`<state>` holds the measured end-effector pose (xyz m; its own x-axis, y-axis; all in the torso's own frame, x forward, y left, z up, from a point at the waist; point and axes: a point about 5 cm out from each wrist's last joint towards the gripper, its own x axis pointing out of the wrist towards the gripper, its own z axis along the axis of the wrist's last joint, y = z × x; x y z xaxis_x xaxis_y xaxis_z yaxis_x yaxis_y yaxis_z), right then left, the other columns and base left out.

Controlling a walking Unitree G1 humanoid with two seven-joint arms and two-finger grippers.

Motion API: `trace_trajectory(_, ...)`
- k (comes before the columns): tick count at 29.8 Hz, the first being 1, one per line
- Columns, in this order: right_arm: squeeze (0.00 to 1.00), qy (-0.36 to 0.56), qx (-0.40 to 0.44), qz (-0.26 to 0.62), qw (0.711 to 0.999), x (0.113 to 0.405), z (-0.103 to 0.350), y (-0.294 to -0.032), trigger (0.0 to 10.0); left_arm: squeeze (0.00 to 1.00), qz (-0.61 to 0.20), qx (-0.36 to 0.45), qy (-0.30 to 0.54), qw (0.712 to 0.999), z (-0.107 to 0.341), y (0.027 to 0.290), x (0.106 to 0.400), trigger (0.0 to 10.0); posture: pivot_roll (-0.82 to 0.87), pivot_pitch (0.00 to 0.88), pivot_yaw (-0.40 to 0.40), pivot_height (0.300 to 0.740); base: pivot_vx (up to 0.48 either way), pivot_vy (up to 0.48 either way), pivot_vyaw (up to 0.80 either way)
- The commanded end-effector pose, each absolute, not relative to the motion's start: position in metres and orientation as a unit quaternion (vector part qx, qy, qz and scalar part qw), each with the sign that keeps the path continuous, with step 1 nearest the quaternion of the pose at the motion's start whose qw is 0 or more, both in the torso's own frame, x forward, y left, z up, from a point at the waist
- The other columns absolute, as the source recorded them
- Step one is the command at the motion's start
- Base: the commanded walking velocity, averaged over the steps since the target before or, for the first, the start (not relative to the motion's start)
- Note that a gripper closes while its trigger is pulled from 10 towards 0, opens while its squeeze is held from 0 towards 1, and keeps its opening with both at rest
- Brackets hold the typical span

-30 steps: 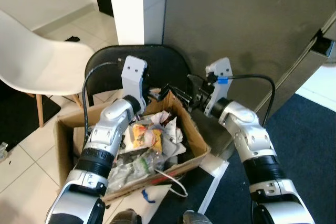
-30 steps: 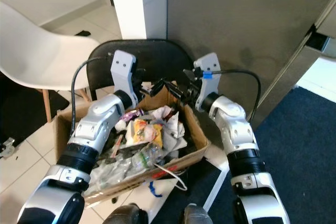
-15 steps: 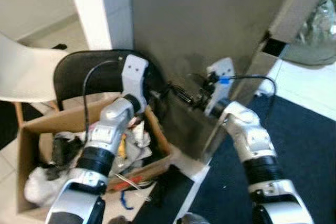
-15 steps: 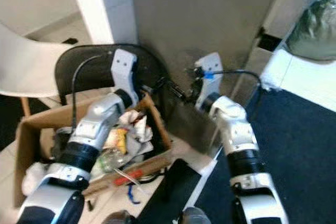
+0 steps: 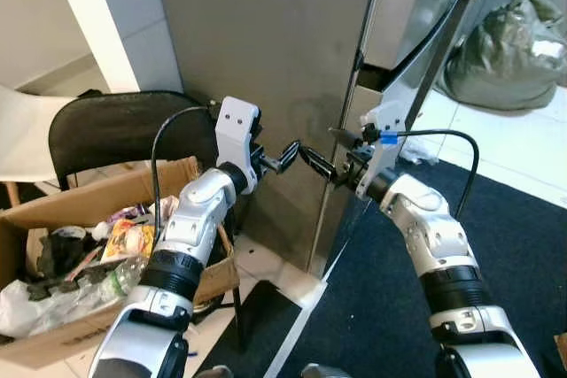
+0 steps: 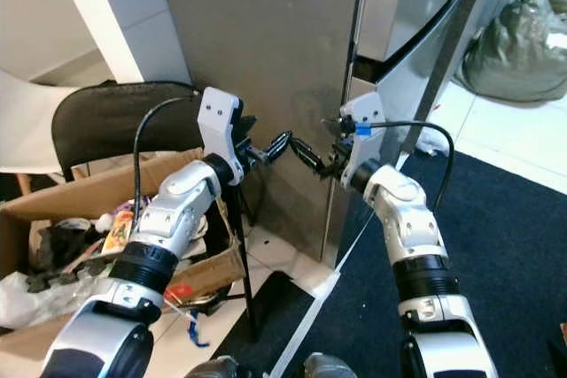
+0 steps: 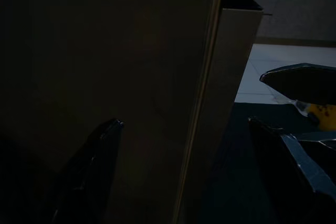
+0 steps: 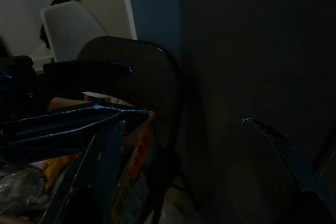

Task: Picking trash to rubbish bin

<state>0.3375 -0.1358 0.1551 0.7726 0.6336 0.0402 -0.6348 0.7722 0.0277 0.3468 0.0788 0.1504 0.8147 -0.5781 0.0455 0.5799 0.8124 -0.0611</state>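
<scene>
Left eye view: both pincers raised at the grey panel [image 5: 266,33], tips nearly meeting. Left pincer [image 5: 285,158] and right pincer [image 5: 317,164] both spread open, holding nothing. Trash sits in the box [image 5: 106,185] at near left, on the chair [image 5: 115,126]. A full bag [image 5: 509,50] lies far right. My read: hunting more trash; keep pincers off the panel while turning, scan floor first.

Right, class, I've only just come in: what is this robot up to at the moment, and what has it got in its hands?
Nothing is being carried. The left gripper and right gripper are both open and empty, held up close together in front of a grey panel. The cardboard box, full of wrappers and other rubbish, sits on a black chair to the robot's left. A tied green bag lies further off on the tiles.
</scene>
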Motion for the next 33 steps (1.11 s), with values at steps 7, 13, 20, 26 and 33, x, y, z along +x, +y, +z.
trace_trajectory(7, 0.00, -0.025, 0.038, 0.344, 0.938, 0.3377, 0.1575, -0.1312, 10.0, 0.00, -0.302, -0.047, -0.006, 0.952, 0.1453, 0.0807, 0.3462, 10.0, -0.04, 0.000, 0.013, 0.740, 0.000, 0.000, 0.00)
trace_trajectory(13, 0.00, -0.029, 0.048, 0.340, 0.939, 0.3378, 0.1581, -0.1333, 10.0, 0.00, -0.289, -0.058, 0.002, 0.955, 0.1435, 0.0840, 0.3470, 10.0, -0.04, 0.000, 0.012, 0.740, -0.128, 0.000, 0.00)
trace_trajectory(20, 0.00, -0.028, 0.047, 0.339, 0.939, 0.3384, 0.1583, -0.1339, 10.0, 0.00, -0.293, -0.057, 0.003, 0.954, 0.1437, 0.0833, 0.3476, 10.0, -0.05, 0.000, 0.013, 0.740, -0.304, 0.000, 0.00)
trace_trajectory(26, 0.00, -0.028, 0.048, 0.339, 0.939, 0.3384, 0.1582, -0.1338, 10.0, 0.00, -0.295, -0.057, 0.004, 0.954, 0.1435, 0.0831, 0.3478, 10.0, -0.05, 0.000, 0.015, 0.740, -0.310, 0.000, 0.00)
trace_trajectory(33, 0.00, -0.028, 0.047, 0.339, 0.939, 0.3387, 0.1582, -0.1338, 10.0, 0.00, -0.297, -0.058, 0.006, 0.953, 0.1433, 0.0826, 0.3480, 10.0, -0.05, 0.000, 0.014, 0.740, -0.310, 0.000, 0.00)
